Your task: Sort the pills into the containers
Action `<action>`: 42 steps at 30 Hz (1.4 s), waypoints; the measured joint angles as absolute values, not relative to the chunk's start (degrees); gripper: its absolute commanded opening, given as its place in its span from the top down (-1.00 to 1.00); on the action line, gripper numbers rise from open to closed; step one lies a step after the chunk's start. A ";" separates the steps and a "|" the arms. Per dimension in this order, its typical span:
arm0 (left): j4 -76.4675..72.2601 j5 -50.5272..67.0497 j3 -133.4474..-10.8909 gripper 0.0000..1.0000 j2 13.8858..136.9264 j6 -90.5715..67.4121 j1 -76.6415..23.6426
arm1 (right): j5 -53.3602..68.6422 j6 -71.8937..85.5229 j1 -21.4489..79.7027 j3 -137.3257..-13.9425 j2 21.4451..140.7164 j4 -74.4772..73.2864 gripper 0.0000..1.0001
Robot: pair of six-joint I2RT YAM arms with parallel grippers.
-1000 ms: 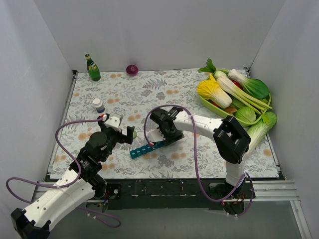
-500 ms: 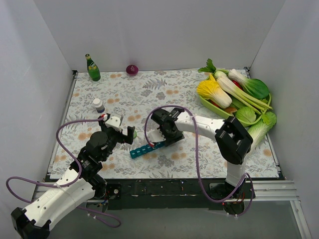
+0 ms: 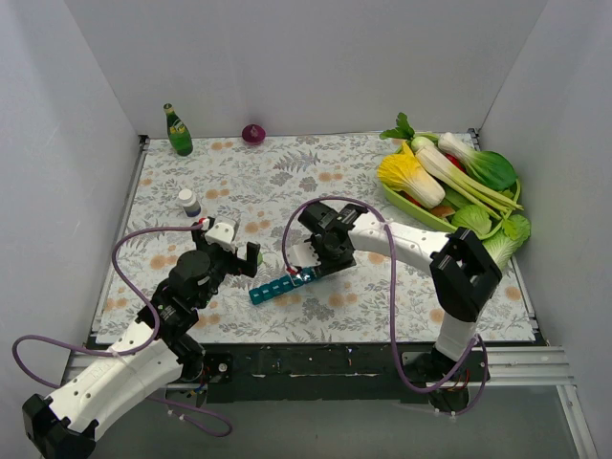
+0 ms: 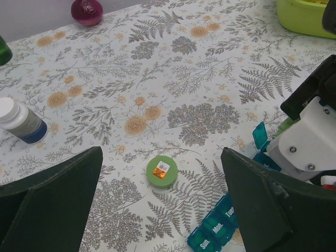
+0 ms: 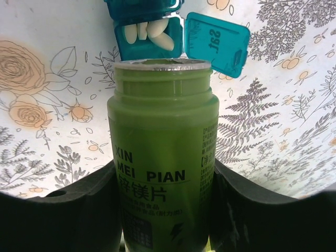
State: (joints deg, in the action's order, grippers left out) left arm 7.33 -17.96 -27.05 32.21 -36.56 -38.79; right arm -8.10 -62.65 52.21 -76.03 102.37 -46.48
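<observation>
The teal pill-organizer strip (image 3: 280,285) lies at the table's middle front. In the left wrist view its Sun, Mon and Tues lids (image 4: 219,229) are shut. My right gripper (image 5: 163,210) is shut on an open green jar (image 5: 163,157) with a dark label, tipped so its mouth sits just before an open compartment (image 5: 148,34) holding several white oblong pills. That compartment's lid (image 5: 218,43) stands open. My left gripper (image 4: 161,173) is open and empty above the jar's green cap (image 4: 162,171), which lies flat on the cloth left of the strip.
A small white bottle (image 3: 189,202) stands at the left and also shows in the left wrist view (image 4: 21,122). A green glass bottle (image 3: 177,131) and a purple onion (image 3: 253,133) are at the back. A green tray of vegetables (image 3: 449,182) fills the back right.
My right gripper with the jar has shifted slightly right and back over the strip's end. The left arm has barely moved.
</observation>
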 measured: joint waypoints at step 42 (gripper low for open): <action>34.26 -12.60 -53.01 -0.65 89.43 -76.82 -28.47 | 55.68 -13.45 25.47 -44.12 64.86 1.15 0.97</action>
State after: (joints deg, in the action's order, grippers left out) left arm 34.26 -12.60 -53.01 89.43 -76.82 -28.47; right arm 55.68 -13.45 25.47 -44.12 64.86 1.15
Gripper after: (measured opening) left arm 0.868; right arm 0.595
